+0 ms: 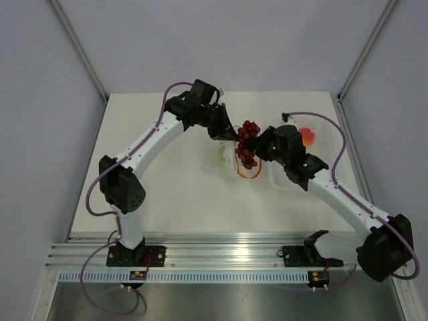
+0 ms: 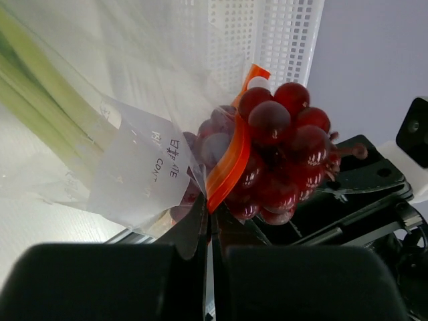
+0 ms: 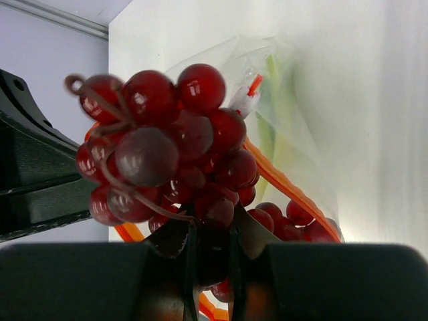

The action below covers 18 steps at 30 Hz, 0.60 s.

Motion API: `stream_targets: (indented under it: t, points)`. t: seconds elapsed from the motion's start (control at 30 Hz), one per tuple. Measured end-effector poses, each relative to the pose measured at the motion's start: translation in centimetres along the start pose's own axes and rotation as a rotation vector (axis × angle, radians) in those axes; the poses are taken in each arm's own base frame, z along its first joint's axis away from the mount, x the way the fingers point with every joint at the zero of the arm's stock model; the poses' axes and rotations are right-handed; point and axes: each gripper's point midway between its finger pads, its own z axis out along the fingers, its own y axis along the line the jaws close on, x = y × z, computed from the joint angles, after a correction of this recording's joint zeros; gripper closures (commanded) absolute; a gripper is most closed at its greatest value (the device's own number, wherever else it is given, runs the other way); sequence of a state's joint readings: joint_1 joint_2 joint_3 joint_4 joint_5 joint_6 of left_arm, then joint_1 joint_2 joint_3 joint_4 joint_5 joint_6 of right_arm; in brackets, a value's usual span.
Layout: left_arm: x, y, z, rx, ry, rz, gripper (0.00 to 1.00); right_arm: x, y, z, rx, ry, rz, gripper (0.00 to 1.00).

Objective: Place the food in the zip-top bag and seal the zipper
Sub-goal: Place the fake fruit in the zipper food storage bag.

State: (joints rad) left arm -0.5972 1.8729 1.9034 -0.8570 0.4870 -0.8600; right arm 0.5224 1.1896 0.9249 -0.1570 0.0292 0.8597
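The clear zip-top bag (image 1: 224,158) lies mid-table with pale-green stalks (image 2: 40,114) inside. My left gripper (image 2: 212,217) is shut on the bag's orange-red zipper strip (image 2: 231,164) and holds the mouth up. My right gripper (image 3: 210,227) is shut on the bunch of dark red grapes (image 3: 160,154) and holds it at the bag's mouth; the lower grapes sit behind the zipper (image 3: 287,184). In the top view the grapes (image 1: 248,144) hang between the two grippers. The peach-like fruit (image 1: 307,137) lies in the clear tray (image 1: 321,175) at the right.
The white table ends at grey walls and metal posts at the back and sides. A white perforated panel (image 2: 267,40) shows behind the bag in the left wrist view. An aluminium rail (image 1: 221,257) runs along the near edge with the arm bases.
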Motion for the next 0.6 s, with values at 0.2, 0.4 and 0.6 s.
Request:
stream_targets:
  t: [0.2, 0.4, 0.6]
  points:
    - [0.2, 0.1, 0.4, 0.023, 0.021, -0.031, 1.00, 1.0, -1.1, 1.1, 0.044, 0.014, -0.032, 1.00]
    - [0.1, -0.8, 0.1, 0.063, 0.026, -0.039, 1.00, 2.8, -2.3, 2.5, 0.085, 0.059, -0.080, 1.00]
    - [0.0, -0.5, 0.4, 0.079, 0.035, -0.058, 1.00, 3.7, -2.5, 2.8, 0.092, 0.079, -0.123, 1.00]
